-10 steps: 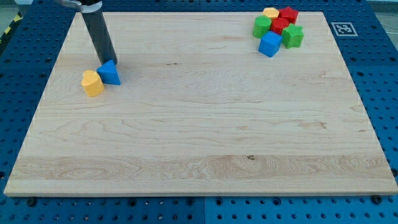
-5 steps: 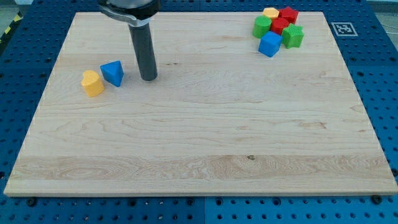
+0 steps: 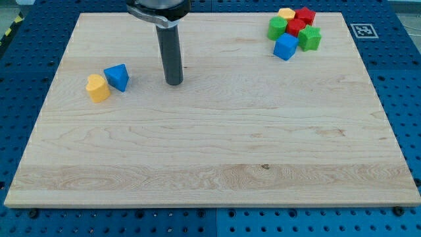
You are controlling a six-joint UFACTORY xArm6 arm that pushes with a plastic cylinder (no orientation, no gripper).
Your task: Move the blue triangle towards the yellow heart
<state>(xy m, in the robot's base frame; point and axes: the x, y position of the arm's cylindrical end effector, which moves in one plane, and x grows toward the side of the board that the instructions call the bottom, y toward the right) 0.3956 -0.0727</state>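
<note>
The blue triangle [image 3: 118, 77] lies at the view's left on the wooden board [image 3: 210, 151], touching the yellow heart [image 3: 98, 88] on the heart's upper right side. My tip [image 3: 174, 83] rests on the board to the right of the blue triangle, apart from it by about two block widths. The rod rises straight up to the view's top.
A tight cluster sits at the view's top right: a yellow block [image 3: 286, 14], two red blocks [image 3: 304, 15] [image 3: 296, 27], two green blocks [image 3: 277, 27] [image 3: 310, 38] and a blue cube [image 3: 285, 47]. A marker tag [image 3: 362, 30] lies beside the board's top right corner.
My tip has moved right, from just behind the blue triangle to well clear of it. The blue triangle shifted slightly and still touches the yellow heart.
</note>
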